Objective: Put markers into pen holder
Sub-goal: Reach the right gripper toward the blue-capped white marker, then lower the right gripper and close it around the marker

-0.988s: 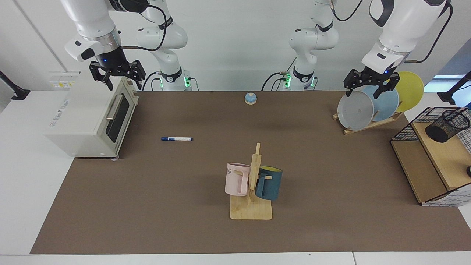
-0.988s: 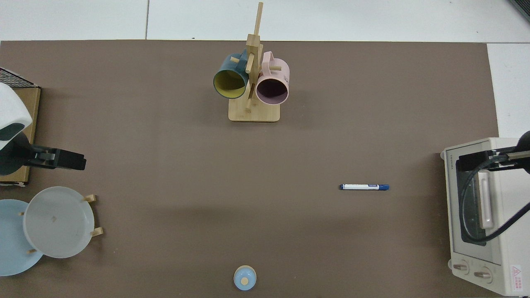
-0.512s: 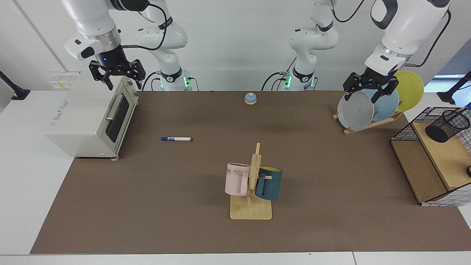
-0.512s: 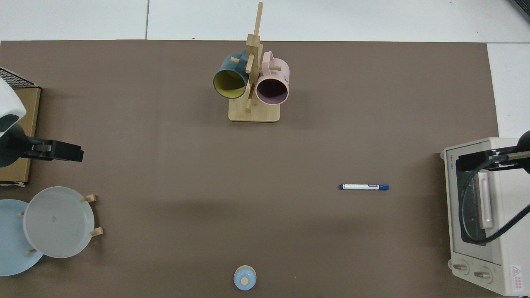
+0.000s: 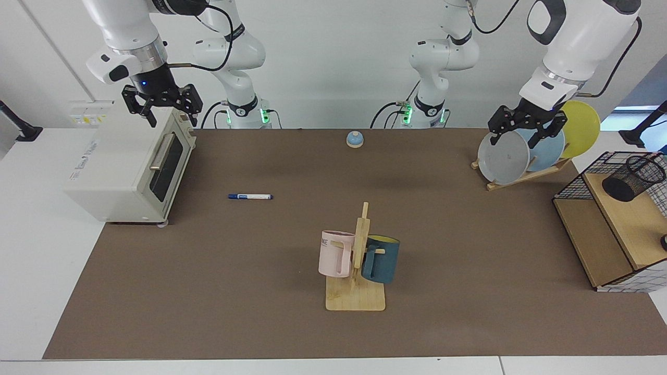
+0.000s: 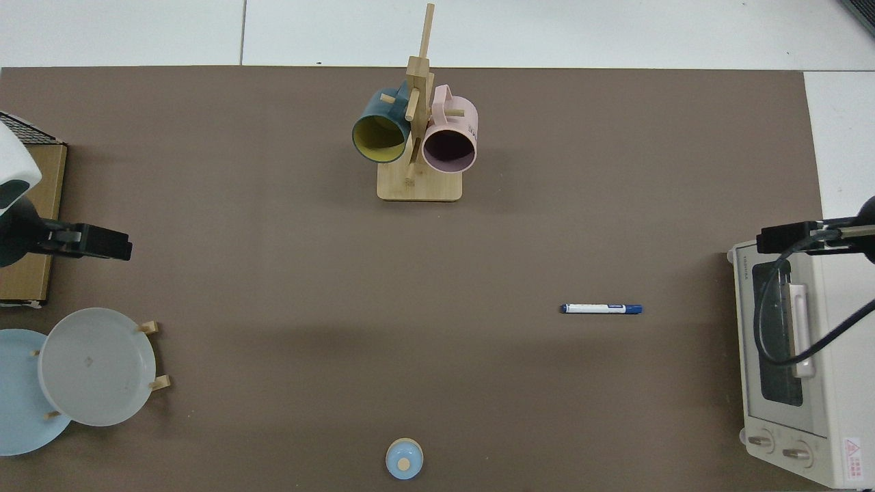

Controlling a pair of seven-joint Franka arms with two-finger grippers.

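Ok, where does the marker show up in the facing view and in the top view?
Facing view: the marker lies flat on the brown mat, between the toaster oven and the mug rack.
Top view: the marker lies on the mat, beside the toaster oven.
Shared landmark: the toaster oven.

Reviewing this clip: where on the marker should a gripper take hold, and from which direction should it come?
The marker lies flat on the mat, clear of the toaster oven. Probably best: come straight down from above and pinch the white barrel near mid-length, fingers closing across its long axis. The right gripper, open above the oven, is nearer; the left gripper hangs open by the plate rack.
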